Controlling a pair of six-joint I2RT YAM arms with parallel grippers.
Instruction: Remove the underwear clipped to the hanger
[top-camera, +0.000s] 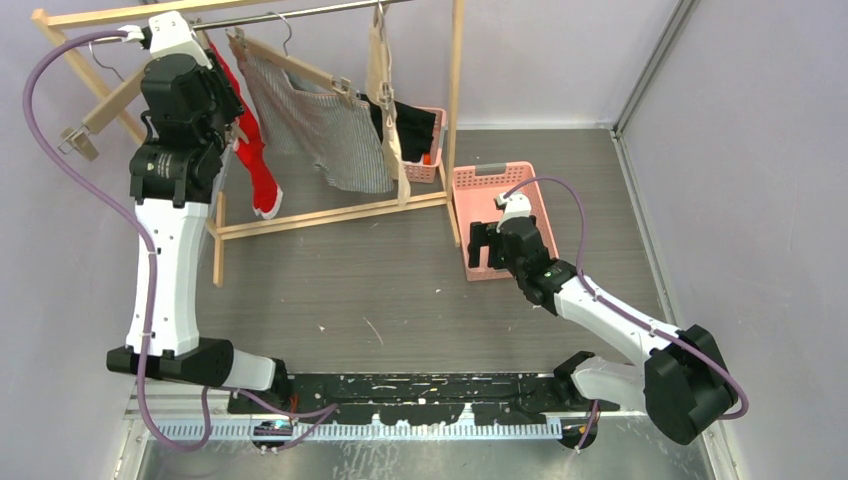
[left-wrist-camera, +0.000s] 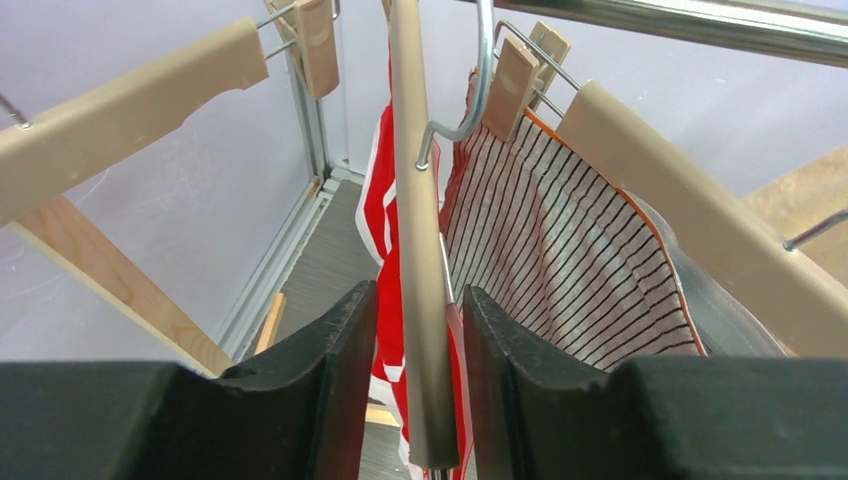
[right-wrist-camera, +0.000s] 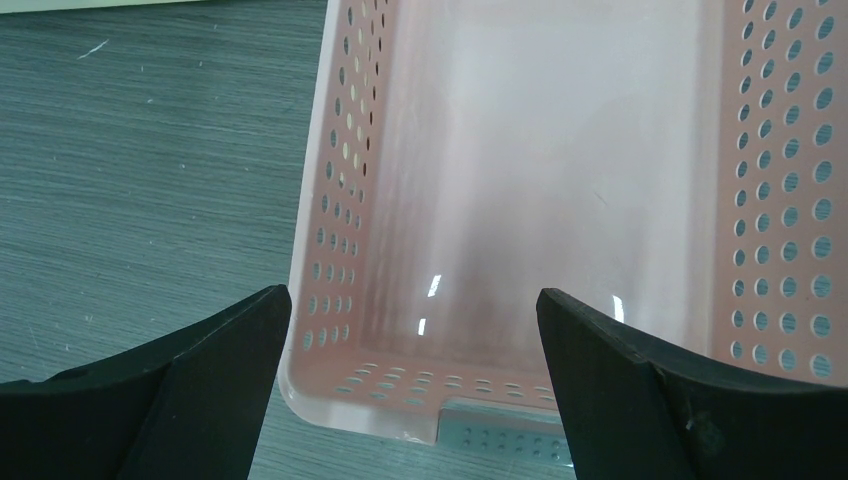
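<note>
Wooden hanger bar (left-wrist-camera: 418, 200) runs between fingers (left-wrist-camera: 335, 370) of the raised left gripper (left-wrist-camera: 420, 310).

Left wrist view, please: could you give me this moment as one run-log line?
left hand open astride wooden hanger of red underwear | right hand open over pink basket | striped underwear hanging

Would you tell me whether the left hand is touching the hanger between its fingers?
Apart. The left wrist view shows red underwear through a gap between the hanger and each of the left hand's fingers.
</note>
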